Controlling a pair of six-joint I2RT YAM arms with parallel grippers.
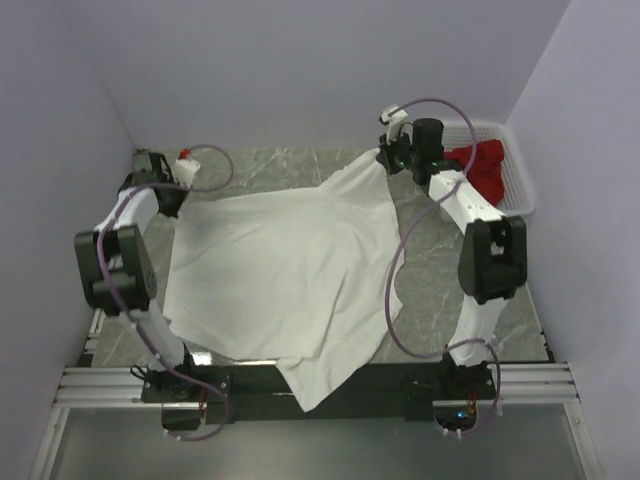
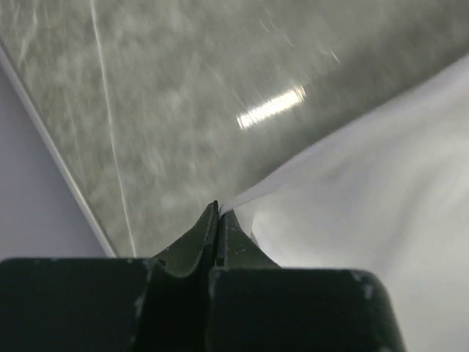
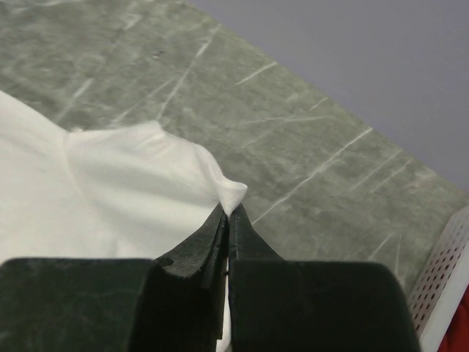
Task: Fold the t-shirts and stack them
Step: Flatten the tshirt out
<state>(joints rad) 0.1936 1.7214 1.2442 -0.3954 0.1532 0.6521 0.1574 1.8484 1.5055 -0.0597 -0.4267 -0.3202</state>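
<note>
Marble table (image 1: 300, 165): L claw (image 2: 218, 211), R claw (image 3: 228, 213) pinch white tee (image 1: 290, 270); red tee (image 1: 482, 163) (in basket (image 1: 522, 186)) half-hidden.

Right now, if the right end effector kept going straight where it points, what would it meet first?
Probably the bare table beyond the white t-shirt corner that the right end effector pinches; depth is unclear.

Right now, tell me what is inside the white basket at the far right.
A crumpled red t-shirt lies inside the basket. The shirt covers its floor and the right arm hides its left side, so anything beneath cannot be seen.
</note>
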